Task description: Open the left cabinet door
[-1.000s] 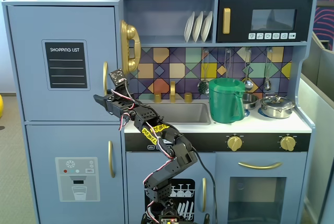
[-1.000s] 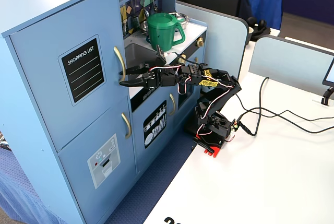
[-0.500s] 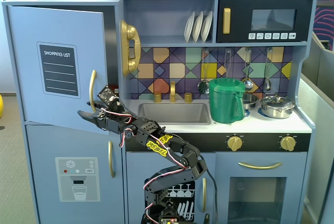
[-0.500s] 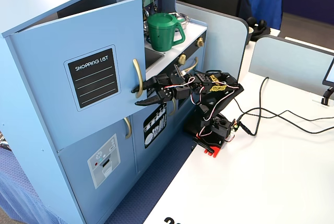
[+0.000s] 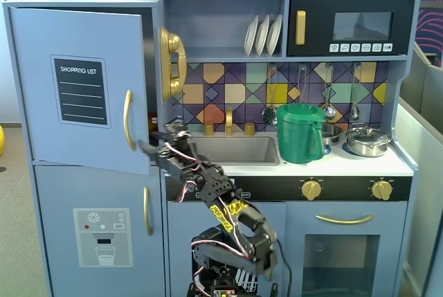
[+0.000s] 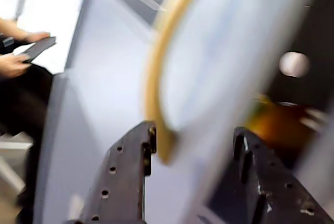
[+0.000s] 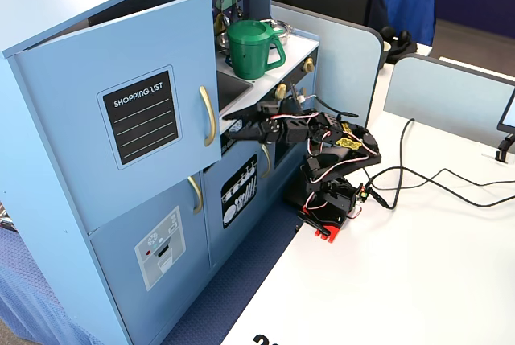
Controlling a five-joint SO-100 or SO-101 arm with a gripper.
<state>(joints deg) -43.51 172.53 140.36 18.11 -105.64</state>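
The left cabinet door (image 5: 41, 117) is a light-blue panel with a black "SHOPPING LIST" board and a curved gold handle (image 5: 128, 120). It stands partly swung open in both fixed views, with the door (image 7: 80, 144) and its handle (image 7: 208, 116) also seen from the side. My gripper (image 5: 149, 149) reaches to the door's free edge, level with the handle's lower end. In the wrist view the gripper (image 6: 195, 132) is open. The blurred door edge (image 6: 219, 78) and the handle's lower end (image 6: 156, 78) lie between the jaws.
Below is a light-blue door with a water-dispenser picture (image 5: 104, 235). A green pitcher (image 5: 299, 133) stands beside the sink (image 5: 235, 150), under the black microwave (image 5: 349, 27). A gold phone (image 5: 172, 61) hangs by the opening. Cables (image 7: 418, 176) cross the white table. A person's hands (image 6: 21, 57) show at the left of the wrist view.
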